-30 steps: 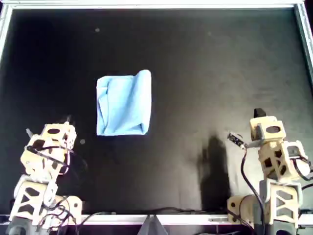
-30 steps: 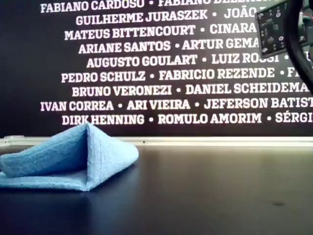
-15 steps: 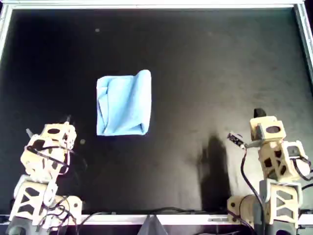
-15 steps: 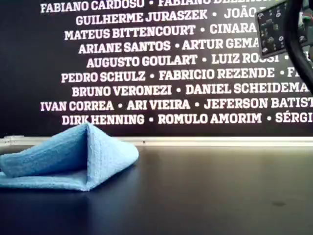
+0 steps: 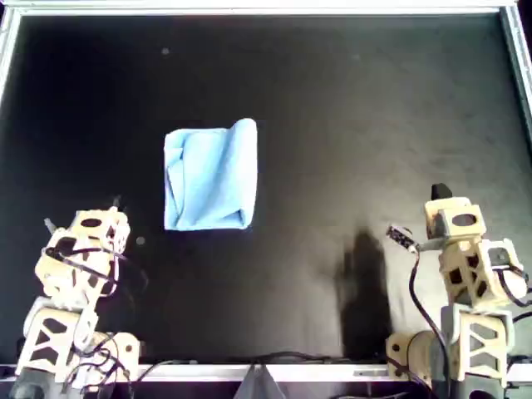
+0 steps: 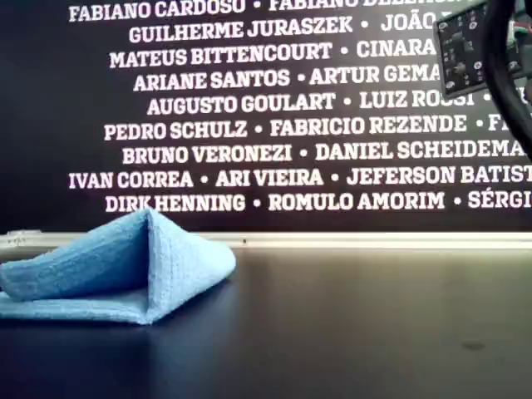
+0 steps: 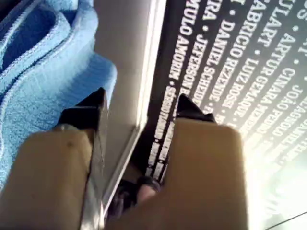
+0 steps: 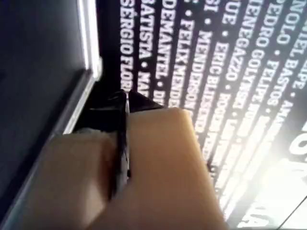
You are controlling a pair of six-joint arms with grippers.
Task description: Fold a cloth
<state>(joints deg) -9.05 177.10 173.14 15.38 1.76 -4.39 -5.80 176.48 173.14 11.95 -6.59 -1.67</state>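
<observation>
Light-blue thin fabric cloth (image 5: 210, 174) already doubled over, lying on black matte tabletop (image 5: 357, 125) left of centre in overhead view. Long axis runs near-to-far; puffy fold edge faces overhead view's right. Both arms parked at near edge, probably done. Left gripper (image 7: 139, 112) jaws apart, holding nothing. Right gripper (image 8: 125, 103) pinched closed, nothing between.

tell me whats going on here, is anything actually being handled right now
Nothing is being held at the moment. The light-blue cloth lies folded over on the black table, left of centre in the overhead view, with one fold standing up like a ridge in the exterior view. Both arms sit near the overhead view's lower edge, apart from the cloth. The left gripper has its jaws open and empty, with the cloth showing beyond it. The right gripper has its jaws closed on nothing.
</observation>
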